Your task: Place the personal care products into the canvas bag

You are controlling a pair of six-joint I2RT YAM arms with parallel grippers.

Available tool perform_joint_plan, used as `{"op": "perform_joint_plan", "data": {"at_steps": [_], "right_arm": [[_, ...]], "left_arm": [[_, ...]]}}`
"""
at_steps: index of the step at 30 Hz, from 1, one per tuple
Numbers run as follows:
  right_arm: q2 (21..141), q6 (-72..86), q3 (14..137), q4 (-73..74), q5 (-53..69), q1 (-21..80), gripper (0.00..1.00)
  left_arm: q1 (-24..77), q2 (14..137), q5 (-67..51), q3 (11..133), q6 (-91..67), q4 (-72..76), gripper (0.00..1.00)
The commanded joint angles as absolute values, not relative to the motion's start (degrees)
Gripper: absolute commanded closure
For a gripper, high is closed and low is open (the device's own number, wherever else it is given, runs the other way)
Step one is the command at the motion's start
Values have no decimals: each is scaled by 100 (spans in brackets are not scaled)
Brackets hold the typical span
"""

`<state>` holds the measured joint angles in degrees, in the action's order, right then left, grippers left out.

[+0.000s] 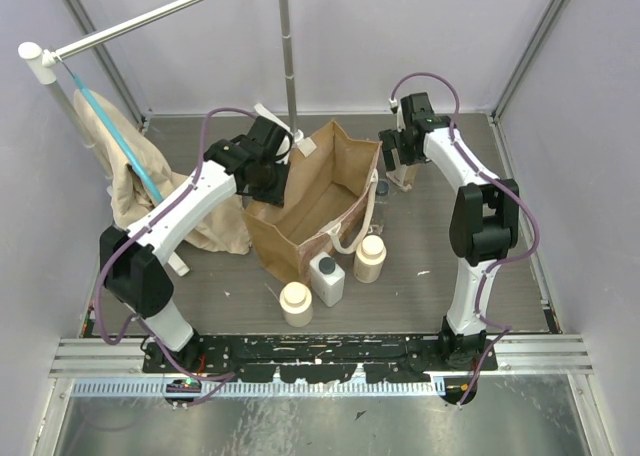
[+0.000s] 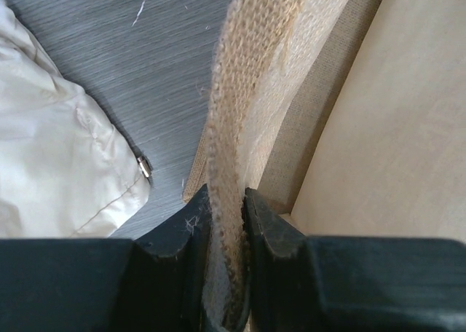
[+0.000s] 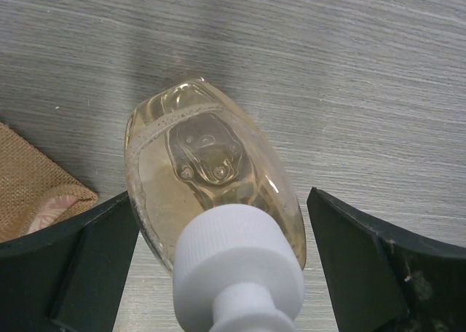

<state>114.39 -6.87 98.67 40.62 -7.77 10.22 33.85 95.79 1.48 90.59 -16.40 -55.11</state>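
The tan canvas bag stands open in the middle of the table. My left gripper is shut on its left rim; the left wrist view shows the woven edge pinched between the jaws of my left gripper. My right gripper is open to the right of the bag, straddling an upright beige bottle with a white cap. Its fingers stand apart from the bottle on both sides. Two cream round bottles and a white square dark-capped one stand in front of the bag.
A beige cloth with a blue strap hangs from a white pole at the left and shows in the left wrist view. A thin upright pole stands behind the bag. A small dark-topped item sits by the bag's right side.
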Motion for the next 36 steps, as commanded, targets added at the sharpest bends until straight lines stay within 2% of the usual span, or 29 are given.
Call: {"op": "perform_joint_plan", "data": {"at_steps": [1,28,33,35,36], "right_arm": [[11390,-730,9893,3769,-714,993,0],[10683,-909,9018,2396,-385,984,0],[10637,-978,8667,1923,1,974,12],[10670,-977,8585,1847,110,975,23],[10678,-976,8576,1846,166,976,32]], "left_arm": [[3375,9442,-103,8927,-1526,-5298,73],[3375,9378,-99,8848,-1446,-5298,73],[3375,9349,-206,8784,-1461,-5227,73],[3375,9359,-220,8792,-1474,-5216,73],[3371,9362,-220,8797,-1481,-5223,73]]}}
